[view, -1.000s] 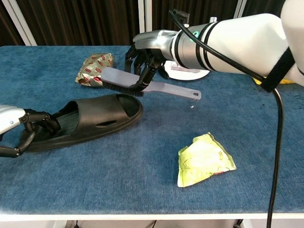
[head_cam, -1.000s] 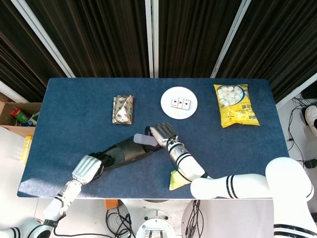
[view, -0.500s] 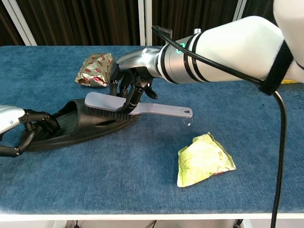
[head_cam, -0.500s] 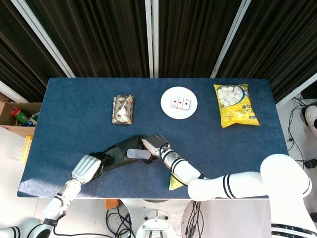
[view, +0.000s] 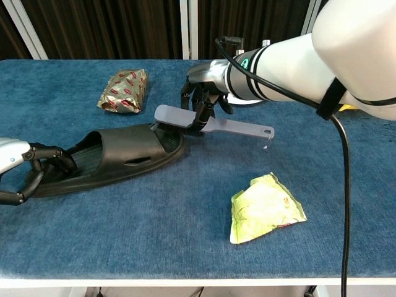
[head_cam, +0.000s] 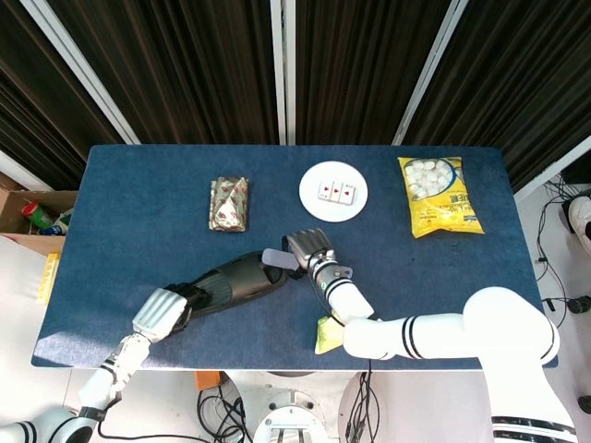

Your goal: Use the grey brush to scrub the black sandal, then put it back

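Brush at the toe, sandal pinned at the heel

From the left: our left hand curls its fingers on the heel of the black sandal, which lies flat on the bench; our right hand grips the grey brush near its head, bristles at the sandal's toe. We judge the risks to be a stroke skidding off the rounded toe, or the long handle twisting in so short a hold.
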`<act>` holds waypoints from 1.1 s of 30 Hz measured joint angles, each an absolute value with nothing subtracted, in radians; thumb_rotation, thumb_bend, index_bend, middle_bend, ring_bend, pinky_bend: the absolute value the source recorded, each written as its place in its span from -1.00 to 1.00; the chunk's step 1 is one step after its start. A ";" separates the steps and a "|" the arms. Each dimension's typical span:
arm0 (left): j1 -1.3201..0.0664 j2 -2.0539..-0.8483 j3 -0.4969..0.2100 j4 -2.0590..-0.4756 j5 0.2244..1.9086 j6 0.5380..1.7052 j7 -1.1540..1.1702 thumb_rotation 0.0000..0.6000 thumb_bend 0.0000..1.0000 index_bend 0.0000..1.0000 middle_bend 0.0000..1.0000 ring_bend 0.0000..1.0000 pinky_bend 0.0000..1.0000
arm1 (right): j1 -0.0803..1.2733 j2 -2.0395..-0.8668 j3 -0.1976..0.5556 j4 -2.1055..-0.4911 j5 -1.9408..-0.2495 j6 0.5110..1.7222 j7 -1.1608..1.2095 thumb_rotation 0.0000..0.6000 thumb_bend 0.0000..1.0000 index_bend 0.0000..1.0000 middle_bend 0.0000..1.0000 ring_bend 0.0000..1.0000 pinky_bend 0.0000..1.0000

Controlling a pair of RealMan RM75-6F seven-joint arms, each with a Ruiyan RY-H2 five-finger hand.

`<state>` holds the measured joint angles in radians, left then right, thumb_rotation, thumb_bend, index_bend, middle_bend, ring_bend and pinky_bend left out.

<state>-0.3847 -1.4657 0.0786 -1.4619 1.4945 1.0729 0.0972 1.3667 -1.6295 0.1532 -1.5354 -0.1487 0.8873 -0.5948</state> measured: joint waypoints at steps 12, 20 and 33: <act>-0.389 -1.472 0.077 -1.461 1.492 1.067 0.100 1.00 0.48 -0.41 -0.35 -0.45 -0.26 | 1.311 -1.604 0.210 -1.649 -0.346 0.949 -0.534 1.00 0.51 0.76 0.27 0.21 0.58; -0.391 -1.474 0.077 -1.459 1.493 1.067 0.098 1.00 0.48 -0.41 -0.35 -0.45 -0.26 | 1.323 -1.619 0.207 -1.693 -0.361 0.858 -0.533 1.00 0.51 0.76 0.27 0.21 0.58; -0.391 -1.475 0.079 -1.450 1.494 1.067 0.083 1.00 0.48 -0.41 -0.35 -0.45 -0.26 | 1.369 -1.695 0.191 -1.610 -0.286 0.931 -0.619 1.00 0.51 0.76 0.28 0.24 0.59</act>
